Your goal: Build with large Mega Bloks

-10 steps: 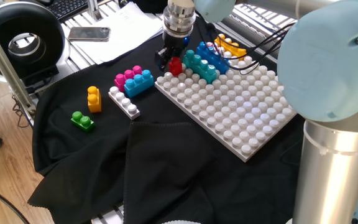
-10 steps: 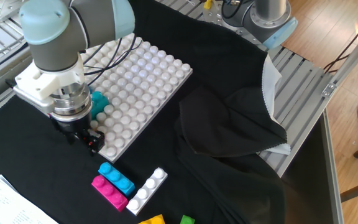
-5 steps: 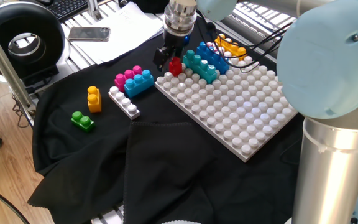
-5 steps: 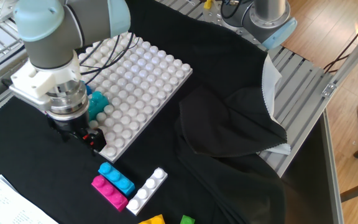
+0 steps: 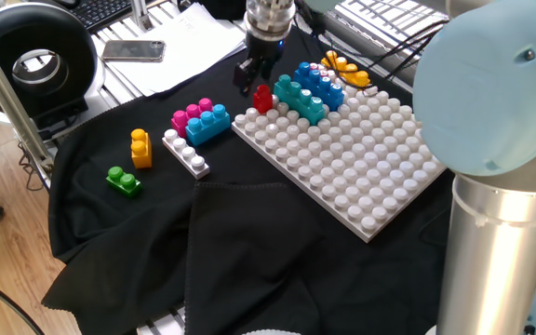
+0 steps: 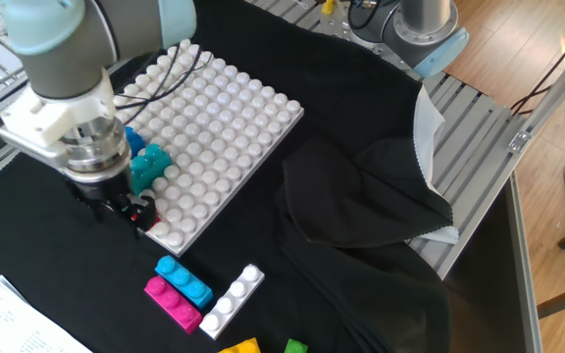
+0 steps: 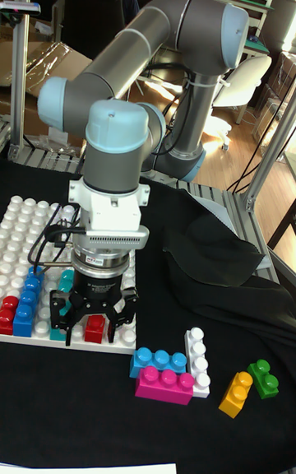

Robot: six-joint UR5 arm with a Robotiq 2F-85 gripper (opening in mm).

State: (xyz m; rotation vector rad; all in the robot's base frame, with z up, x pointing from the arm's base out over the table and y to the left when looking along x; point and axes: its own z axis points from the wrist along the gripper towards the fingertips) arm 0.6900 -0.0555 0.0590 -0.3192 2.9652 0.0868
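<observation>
Loose bricks on the black cloth near the desk's front edge, as the tall fixed view shows them: the green brick (image 7: 263, 378) and yellow-orange brick (image 7: 234, 393) toward the right, then the white brick (image 7: 196, 350) lying flat against the blue brick (image 7: 159, 361) and pink brick (image 7: 164, 383), whose long axes run parallel to the board's near edge. Behind them, the white studded board (image 5: 361, 167); at its near corner sits the red brick (image 7: 95, 327), with the teal brick (image 7: 64, 285) further in along the board. The gripper (image 7: 92, 319) hangs above the red brick, jaws spread to either side of it and apparently clear of it. The loose bricks lie outward from the jaws, off the board's near edge; the blue and pink pair is nearest.
</observation>
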